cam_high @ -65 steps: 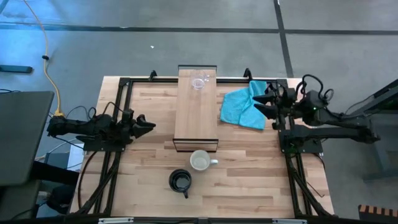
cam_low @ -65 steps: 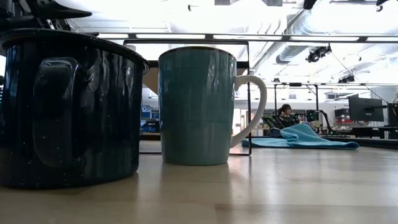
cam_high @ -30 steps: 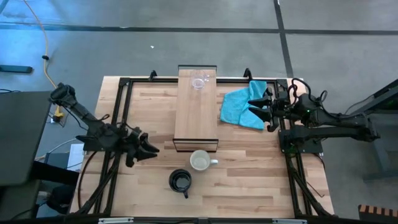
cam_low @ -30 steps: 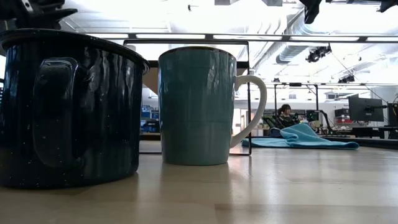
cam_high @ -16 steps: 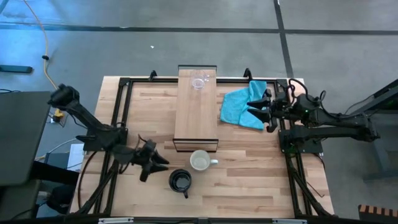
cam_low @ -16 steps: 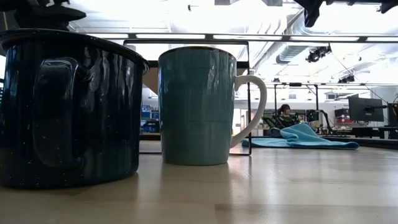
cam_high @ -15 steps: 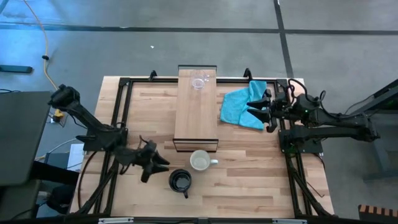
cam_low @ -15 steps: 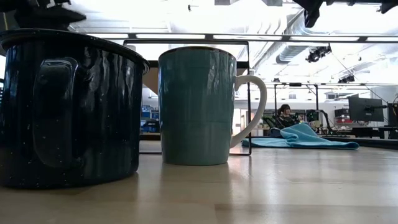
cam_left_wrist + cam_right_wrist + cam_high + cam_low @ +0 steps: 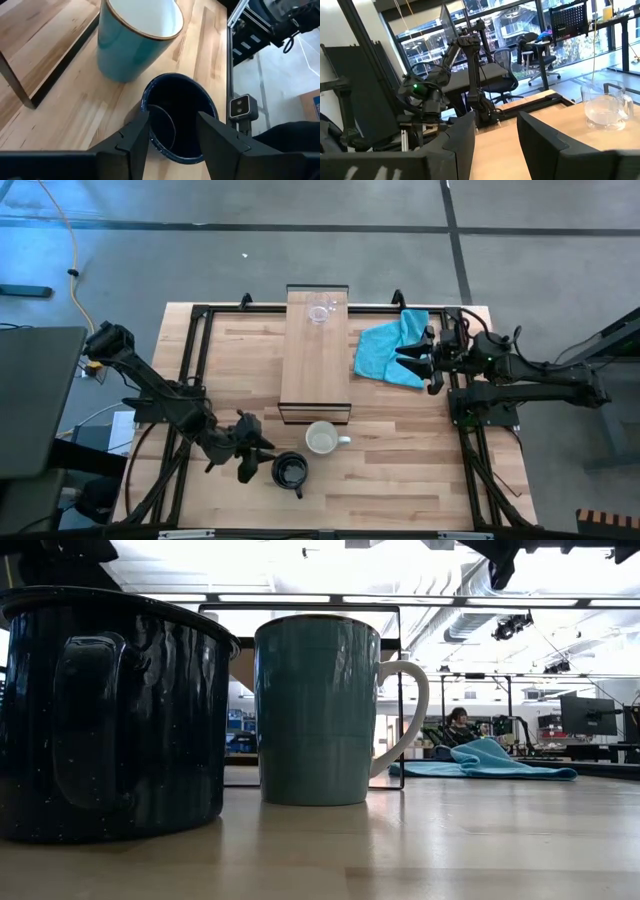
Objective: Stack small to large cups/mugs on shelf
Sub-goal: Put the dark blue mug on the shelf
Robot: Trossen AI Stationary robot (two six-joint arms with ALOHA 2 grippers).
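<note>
While three vessels are in view, only one, the small clear glass cup (image 9: 321,312), stands on the long light-wood shelf board with its dark frame (image 9: 315,370), near the shelf's far end. The other two sit on the butcher-block wooden table (image 9: 400,470) off the shelf's near end: the white-lined handled mug with a teal outside (image 9: 322,439) just beside that end, and the dark speckled handled mug (image 9: 290,471) a little nearer the front edge and to the left, close to the first but apart from it.

The left gripper (image 9: 256,457) hovers just beside the dark mug, its two fingers spread apart; in the left wrist view they (image 9: 134,141) frame the mug's rim without holding it.

The right gripper (image 9: 406,356), also spread open and holding nothing, waits at the table's right side over the one crumpled turquoise cloth (image 9: 385,352).
</note>
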